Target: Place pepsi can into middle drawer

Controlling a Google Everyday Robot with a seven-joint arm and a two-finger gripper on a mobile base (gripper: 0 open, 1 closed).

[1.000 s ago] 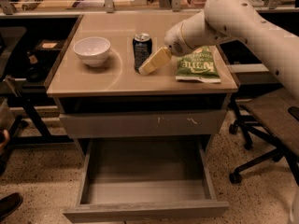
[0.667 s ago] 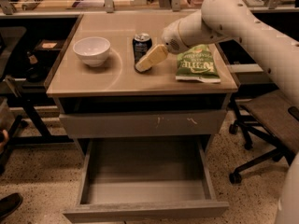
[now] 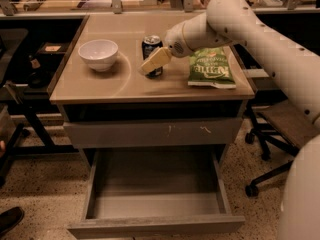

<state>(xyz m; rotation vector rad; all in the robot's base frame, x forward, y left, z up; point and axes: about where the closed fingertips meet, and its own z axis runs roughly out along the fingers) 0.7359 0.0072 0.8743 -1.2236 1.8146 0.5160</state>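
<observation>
The pepsi can (image 3: 150, 43) stands upright on the cabinet top, near its middle, dark blue with a silver top. My gripper (image 3: 153, 62) reaches in from the right on the white arm and sits right at the can, its cream tip overlapping the can's lower front. The can is still resting on the surface. The middle drawer (image 3: 155, 196) is pulled wide open low at the front of the cabinet, plain grey inside with nothing in it.
A white bowl (image 3: 98, 54) sits left of the can. A green chip bag (image 3: 210, 68) lies right of it. A shut drawer front with white scuffs (image 3: 155, 132) is above the open drawer. An office chair (image 3: 280, 129) stands at the right.
My gripper has moved left across the cabinet top and now overlaps the front of the can. The can, bowl, bag and drawer have not moved.
</observation>
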